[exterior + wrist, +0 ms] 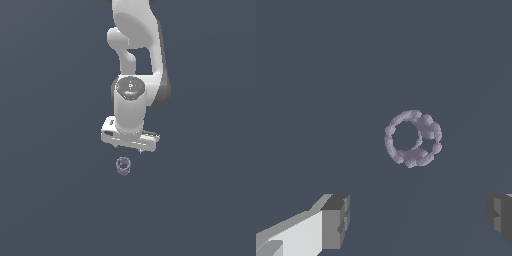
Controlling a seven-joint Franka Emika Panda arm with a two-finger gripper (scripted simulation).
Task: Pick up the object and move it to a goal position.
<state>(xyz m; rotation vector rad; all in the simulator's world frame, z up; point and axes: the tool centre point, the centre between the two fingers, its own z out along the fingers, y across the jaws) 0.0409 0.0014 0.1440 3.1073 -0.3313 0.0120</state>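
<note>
The object [123,166] is a small dull purple-grey ring with a bumpy surface, lying on the dark floor. In the wrist view the object [413,138] shows its open centre from above. My white gripper [128,148] hangs just above and slightly behind it in the exterior view, not touching it. The gripper [418,220] is open, its two dark fingertips [338,220] spread wide with nothing between them. The ring lies ahead of the gap, outside the fingers.
A uniform dark blue-grey floor [55,200] surrounds the object on all sides. The white arm [132,60] rises behind the gripper toward the top of the exterior view.
</note>
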